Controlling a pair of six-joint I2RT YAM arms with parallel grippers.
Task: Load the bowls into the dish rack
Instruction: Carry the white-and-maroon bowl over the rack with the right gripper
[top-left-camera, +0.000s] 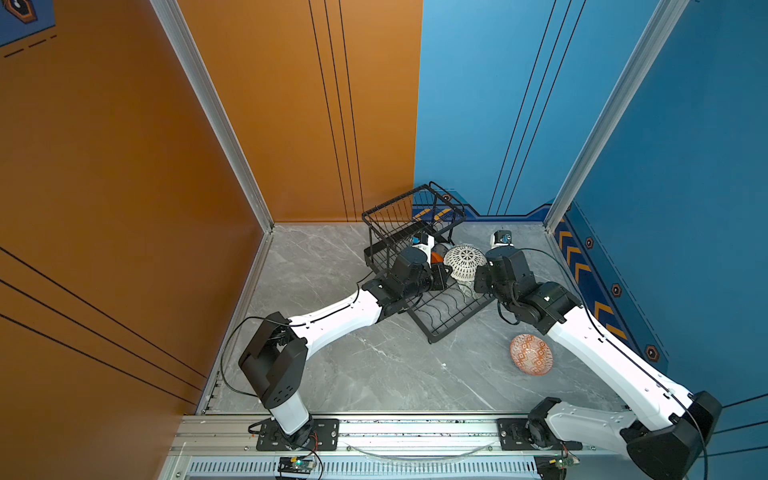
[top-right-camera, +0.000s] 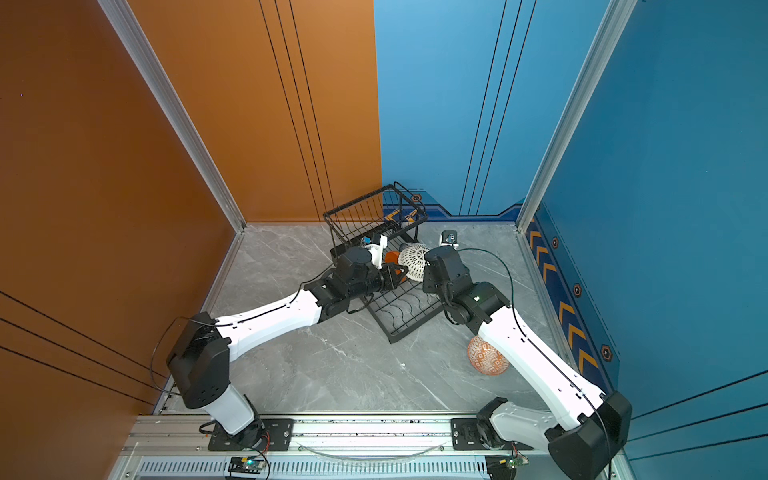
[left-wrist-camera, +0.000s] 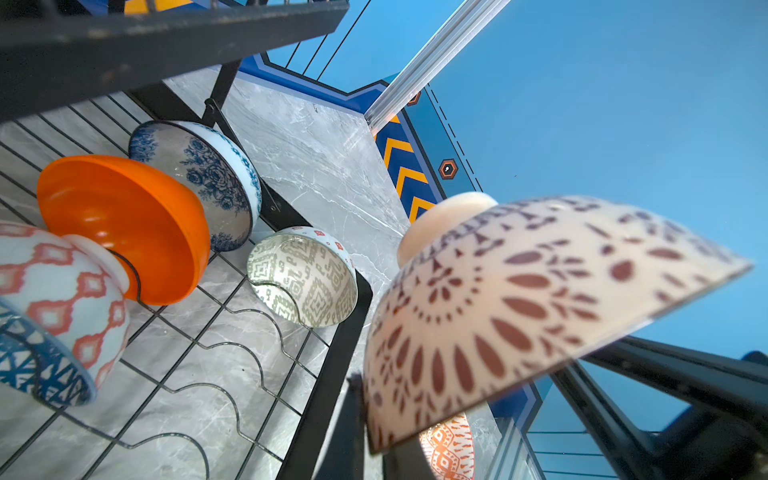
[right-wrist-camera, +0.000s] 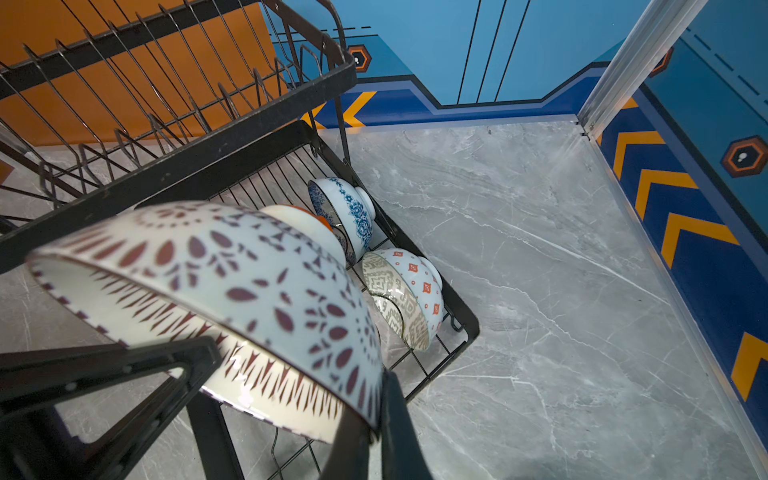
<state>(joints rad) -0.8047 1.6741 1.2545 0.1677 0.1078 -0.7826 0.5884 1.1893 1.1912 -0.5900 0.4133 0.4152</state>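
While both arms meet over the dish rack (top-left-camera: 461, 322), the white lattice bowl (top-left-camera: 464, 262) hangs upside down above the rack's lower tier, pinched between them. The right gripper (right-wrist-camera: 374, 440) is clamped tight on the bowl's rim, one finger inside and one outside. The left gripper (top-left-camera: 447, 272) is closed down too. It seems to bite the opposite rim, though its tips are blurred in the left wrist view.

The left arm stretches low and nearly straight over the rack's near-left side. The right arm folds at the elbow near its base, wrist turned in toward the bowl.

In the rack's lower tier, four bowls stand on edge in the wavy wires: the orange bowl (left-wrist-camera: 124, 232), the floral bowl (left-wrist-camera: 199, 183), the pale green bowl (left-wrist-camera: 303, 278) and the blue triangle bowl (left-wrist-camera: 41, 365). The red-orange patterned bowl (top-left-camera: 531, 354) lies on the marble table (top-left-camera: 374, 374) off the rack's near-right corner, beside the right forearm.

The wall trim (top-left-camera: 582, 266) beyond the rack's right side bears orange chevrons and hexagon badges.
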